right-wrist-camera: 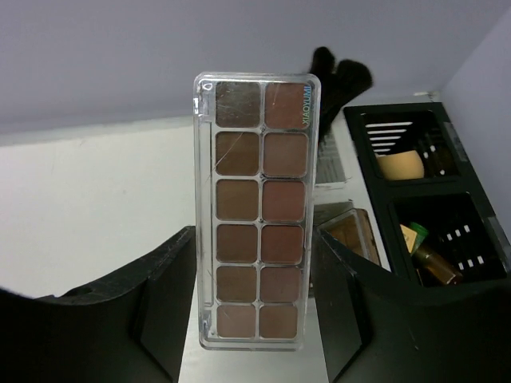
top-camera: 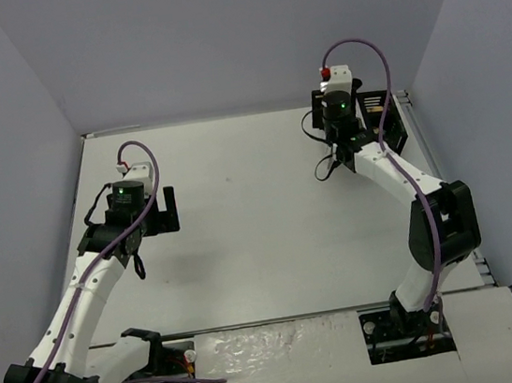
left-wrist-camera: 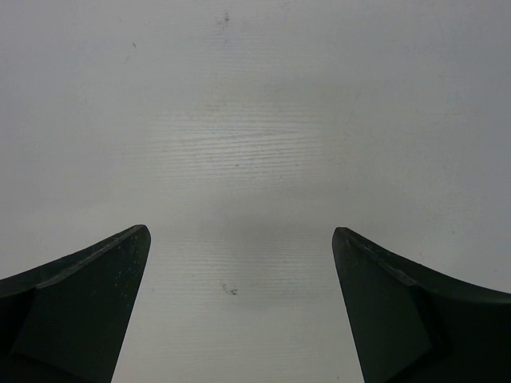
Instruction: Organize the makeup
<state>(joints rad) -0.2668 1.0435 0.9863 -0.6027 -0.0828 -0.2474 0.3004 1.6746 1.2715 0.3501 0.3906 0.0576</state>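
My right gripper (right-wrist-camera: pixel 254 239) is shut on a flat clear palette (right-wrist-camera: pixel 254 215) of brown and pink pans, held upright above the table by its long sides. Behind it stand black brushes (right-wrist-camera: pixel 339 80). A second palette (right-wrist-camera: pixel 355 231) lies to the right. The black organizer (right-wrist-camera: pixel 471 171) holds a beige sponge (right-wrist-camera: pixel 401 165) in its far cell and a small gold bottle (right-wrist-camera: pixel 435 266) in the near one. In the top view the right gripper (top-camera: pixel 339 138) hangs at the back right beside that organizer (top-camera: pixel 390 122). My left gripper (top-camera: pixel 162 210) (left-wrist-camera: pixel 239 231) is open over bare table with nothing between its fingers.
A white slatted organizer (right-wrist-camera: pixel 331 163) stands behind the held palette, left of the black one. Blue-grey walls close in the table (top-camera: pixel 244 240) at the back and on both sides. The arm bases sit at the near edge.
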